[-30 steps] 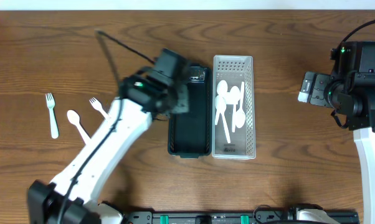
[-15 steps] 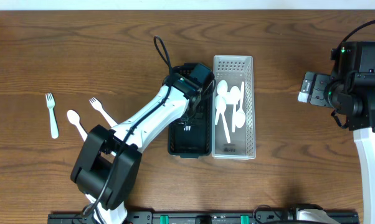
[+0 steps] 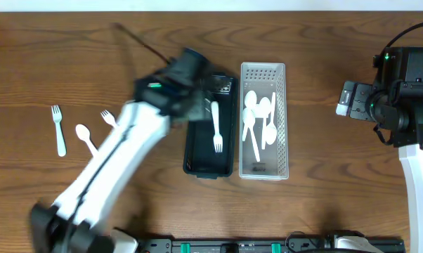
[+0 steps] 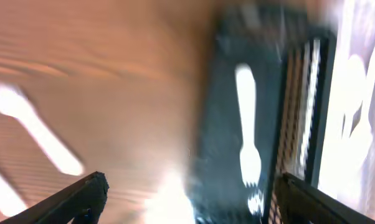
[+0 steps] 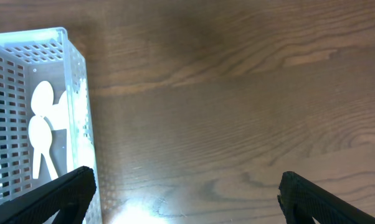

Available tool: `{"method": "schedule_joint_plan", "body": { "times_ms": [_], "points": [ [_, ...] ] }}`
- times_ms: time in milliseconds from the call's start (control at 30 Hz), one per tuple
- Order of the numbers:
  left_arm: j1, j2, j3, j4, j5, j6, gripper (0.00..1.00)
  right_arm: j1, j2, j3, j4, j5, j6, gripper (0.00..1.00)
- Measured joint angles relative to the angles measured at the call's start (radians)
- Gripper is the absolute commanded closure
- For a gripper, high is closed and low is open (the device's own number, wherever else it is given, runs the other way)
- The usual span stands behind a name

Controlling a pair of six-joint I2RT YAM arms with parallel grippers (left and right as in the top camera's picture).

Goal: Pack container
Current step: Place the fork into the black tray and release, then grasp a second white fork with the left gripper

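A white fork [image 3: 216, 126] is lying lengthwise inside the black tray [image 3: 197, 151], its tines pointing toward the robot's side of the bench [image 3: 324, 56]. Just beside the tray on its right, a white basket [image 3: 282, 140] is holding a handful of spoons [image 3: 257, 116].

The left arm [image 3: 120, 154] is stretching diagonally from the near left corner of the bench, with its wrist hanging over the far left end of the tray. It is showing as a blur from overhead. The left wrist view is smeared too, looking down on the tray and the fork in it. The fingers [image 4: 81, 196] are showing only at the bottom corners of that view, so the left jaws are standing wide apart with nothing between them.

The right arm [image 3: 401, 91] is sitting at the right edge, well apart from both containers. Its fingers [image 5: 56, 193] are likewise spread to the corners of its wrist view, so the right jaws are gaping over bare wood, with the basket's end at the left.

Left of the reaching arm, a loose fork [image 3: 58, 130] and a loose spoon [image 3: 88, 139] are lying near each other on the bench. A second loose fork [image 3: 109, 118] is lying closer in, and the arm is covering its handle and the tray's far left corner from overhead.
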Motion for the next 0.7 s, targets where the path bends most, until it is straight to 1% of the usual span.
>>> {"method": "schedule_joint_plan", "body": {
  "times_ms": [100,167,233,333,433,500,700],
  "points": [
    [0.151,-0.074,0.017,-0.014,-0.024,-0.006,0.06,0.000,0.000,0.000,0.000,0.000,0.000,0.02],
    [0.257,-0.082,0.018,-0.024,-0.034,-0.017,0.07,0.000,0.000,0.000,0.000,0.000,0.000,0.03],
    [0.341,-0.055,0.018,-0.028,-0.031,-0.021,0.07,0.000,0.000,0.000,0.000,0.000,0.000,0.02],
    [0.440,0.029,0.017,-0.026,-0.020,-0.030,0.06,0.000,0.000,0.000,-0.001,0.000,0.000,0.02],
    [0.501,0.122,0.016,-0.012,0.006,-0.042,0.05,0.000,0.000,0.000,-0.003,0.000,0.000,0.02],
    [0.533,0.200,0.015,0.005,0.030,-0.044,0.02,0.000,0.000,0.000,-0.007,0.000,0.000,0.02],
    [0.583,0.380,0.013,0.045,0.111,-0.047,0.02,0.000,0.000,0.000,-0.015,0.000,0.000,0.02]
  ]
}}
